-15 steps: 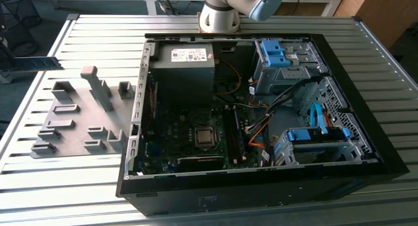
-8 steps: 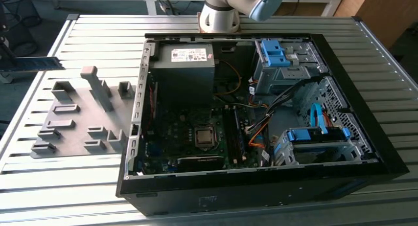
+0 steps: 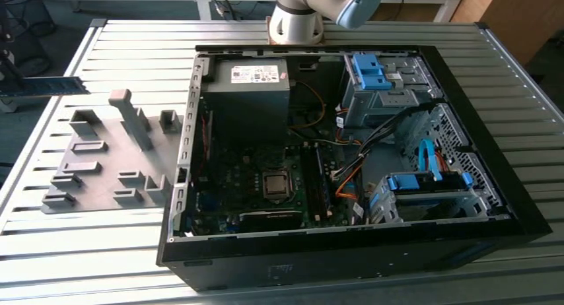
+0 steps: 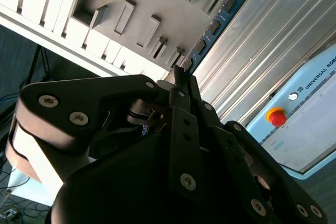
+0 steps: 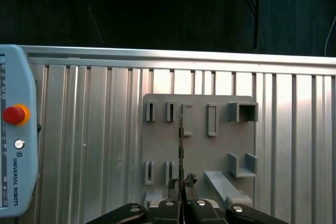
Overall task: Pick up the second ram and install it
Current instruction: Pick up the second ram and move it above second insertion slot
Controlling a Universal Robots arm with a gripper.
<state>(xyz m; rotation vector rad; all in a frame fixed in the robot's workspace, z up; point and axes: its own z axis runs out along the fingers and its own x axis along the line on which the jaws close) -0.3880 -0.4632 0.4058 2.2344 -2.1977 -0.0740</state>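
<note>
Tabletop (image 3: 115, 47) of ribbed metal slats carried the lot. Biggest on it was the open black computer case (image 3: 308, 269), lying on its side with the motherboard (image 3: 264, 179) and grey power supply (image 3: 251, 87) exposed. Behind the case stood the base of the robot arm (image 3: 295, 18). Just beside the case, on the exterior view's left, lay the grey slotted holder tray (image 3: 102, 166). In the first wrist view a pale blue teach pendant (image 5: 16, 145) with a red button sat on the slats, apart from the tray.

And there it was: the pincer (image 5: 181, 184) was clamped on the second ram (image 5: 180, 140), black fingers (image 4: 184, 129) pressed together on one end of the stick. In the first wrist view the ram showed edge-on as a thin line running out over the tray. In the second wrist view its blue-green face and row of black chips showed. In the exterior view it sat level at that view's far left, well apart from the case.
</note>
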